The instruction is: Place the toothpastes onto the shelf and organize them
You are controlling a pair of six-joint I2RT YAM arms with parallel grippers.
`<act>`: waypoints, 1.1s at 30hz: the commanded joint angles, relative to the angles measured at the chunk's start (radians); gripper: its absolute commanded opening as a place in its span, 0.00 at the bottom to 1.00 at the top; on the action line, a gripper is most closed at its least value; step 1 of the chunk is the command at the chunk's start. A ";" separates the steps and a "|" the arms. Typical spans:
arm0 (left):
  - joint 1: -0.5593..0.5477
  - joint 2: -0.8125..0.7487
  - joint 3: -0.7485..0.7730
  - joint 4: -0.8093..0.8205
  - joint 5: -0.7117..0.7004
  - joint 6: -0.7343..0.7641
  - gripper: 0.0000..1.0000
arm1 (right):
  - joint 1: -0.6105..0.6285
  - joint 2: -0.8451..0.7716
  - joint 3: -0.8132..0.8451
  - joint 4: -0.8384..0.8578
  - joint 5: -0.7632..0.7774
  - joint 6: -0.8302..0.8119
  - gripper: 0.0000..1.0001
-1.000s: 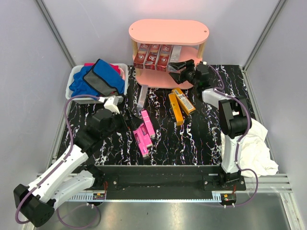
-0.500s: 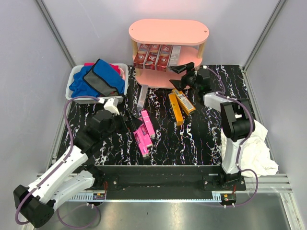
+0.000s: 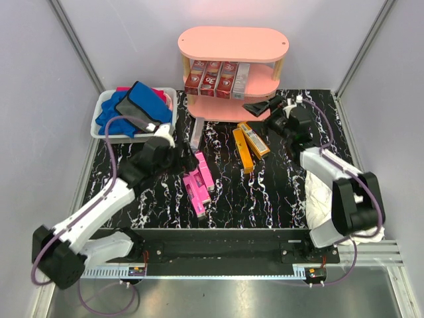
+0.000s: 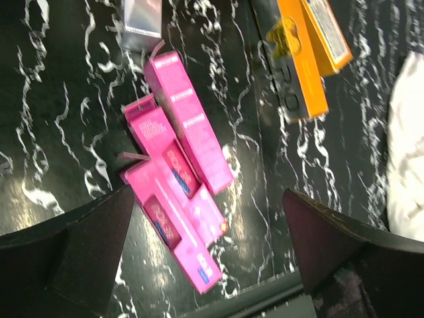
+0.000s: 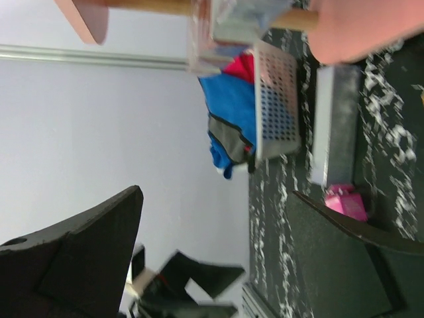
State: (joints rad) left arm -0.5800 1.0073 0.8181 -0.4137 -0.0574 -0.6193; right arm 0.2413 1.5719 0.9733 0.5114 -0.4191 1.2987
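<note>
Right now the left gripper (image 4: 209, 199) hangs with its fingers spread wide and nothing between them, directly above the pink toothpaste boxes (image 4: 182, 179), which lie in a loose overlapping heap on the black marbled table (image 3: 278, 192). That stance reads as lining up for a pick. The heap's slant probably calls for a wrist turn first.

The right gripper (image 3: 257, 106) is likewise parted and empty, poised just beside the right front of the shelf (image 3: 232, 43). On the middle tier, dark red toothpaste boxes (image 3: 211, 76) stand packed side by side with a silver-grey box (image 3: 242, 78) at their right end, seemingly to leave room for more.

Two orange toothpaste boxes (image 3: 248, 144) lie together near the shelf's foot, and another silver-grey carton (image 3: 197, 132) lies on the table just left of them. The white bin (image 3: 99, 116) of cloths sits apart, to the left.
</note>
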 commanded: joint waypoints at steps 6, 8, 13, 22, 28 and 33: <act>0.008 0.330 0.265 -0.013 -0.142 0.131 0.99 | -0.002 -0.433 -0.217 -0.313 0.089 -0.213 1.00; 0.009 0.390 0.328 -0.013 -0.163 0.153 0.99 | -0.002 -0.496 -0.268 -0.358 0.108 -0.232 1.00; 0.009 0.605 0.460 -0.016 -0.240 0.188 0.98 | -0.002 -0.677 -0.378 -0.427 0.178 -0.257 0.98; 0.014 0.873 0.628 0.045 -0.364 0.190 0.88 | -0.002 -0.645 -0.354 -0.452 0.171 -0.320 0.98; 0.057 0.985 0.713 0.065 -0.360 0.191 0.86 | -0.005 -0.593 -0.354 -0.427 0.160 -0.329 0.98; 0.101 1.051 0.719 0.099 -0.314 0.190 0.82 | -0.004 -0.579 -0.360 -0.406 0.155 -0.329 0.98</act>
State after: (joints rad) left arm -0.5144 2.0167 1.4963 -0.3790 -0.3634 -0.4404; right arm 0.2394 0.9871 0.5980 0.0589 -0.2638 0.9939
